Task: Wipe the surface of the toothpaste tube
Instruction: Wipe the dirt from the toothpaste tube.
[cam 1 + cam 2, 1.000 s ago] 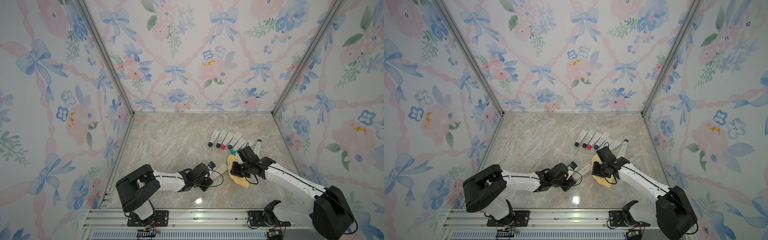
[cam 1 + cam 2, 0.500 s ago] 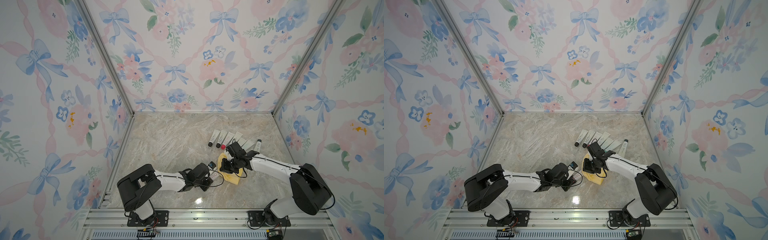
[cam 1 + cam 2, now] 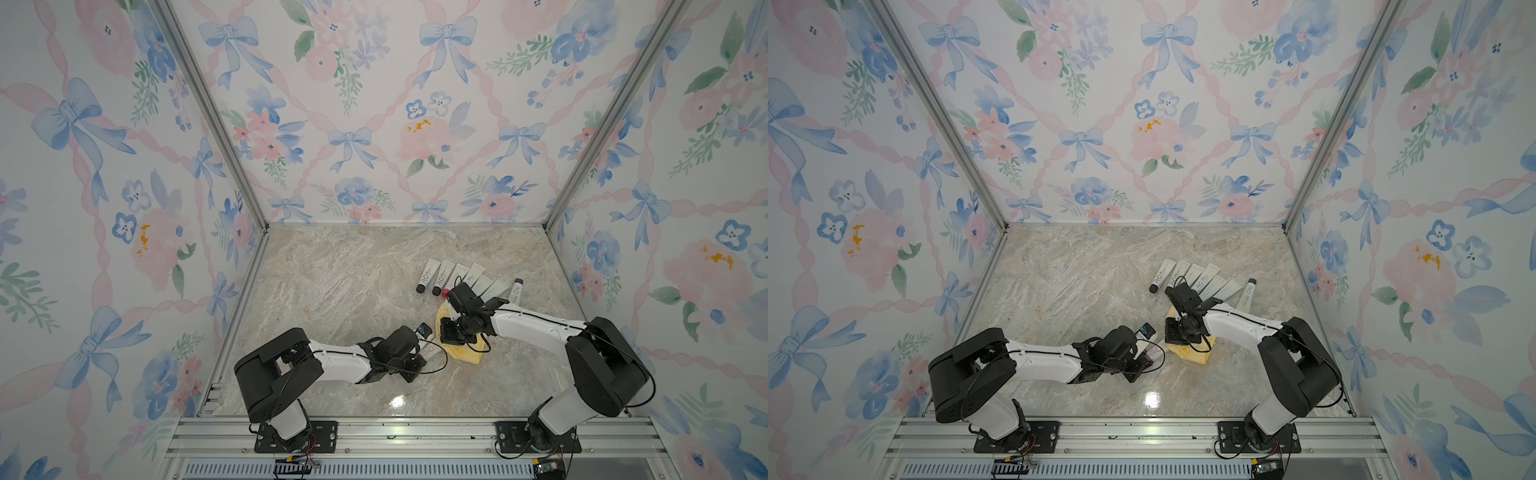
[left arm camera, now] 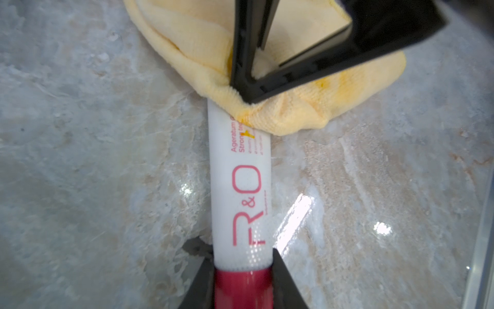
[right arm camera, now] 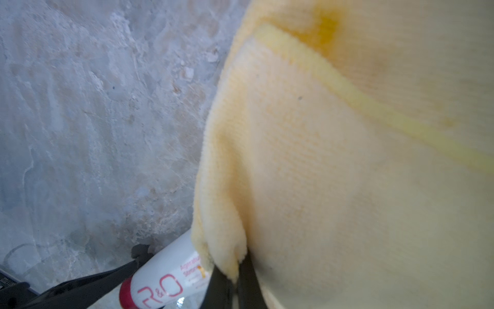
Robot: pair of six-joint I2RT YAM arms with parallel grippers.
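Toothpaste tube (image 4: pixel 240 187) flat on marble, tail end tucked under edge of yellow cloth (image 4: pixel 294 112), red cap end sticking out clear of cloth. Left gripper (image 4: pixel 242 270) pinched narrow on tube at cap. Right gripper (image 5: pixel 236 281) clamped on bunched fold of cloth, tips pressing cloth onto tube. Wipe well: anchor cap end firm, drag cloth along printed face toward cap, light downward pressure. Likely risks: cloth sliding off sideways, tube twisting in pinch. Spare tubes (image 3: pixel 461 278) just beyond cloth; steer clear.
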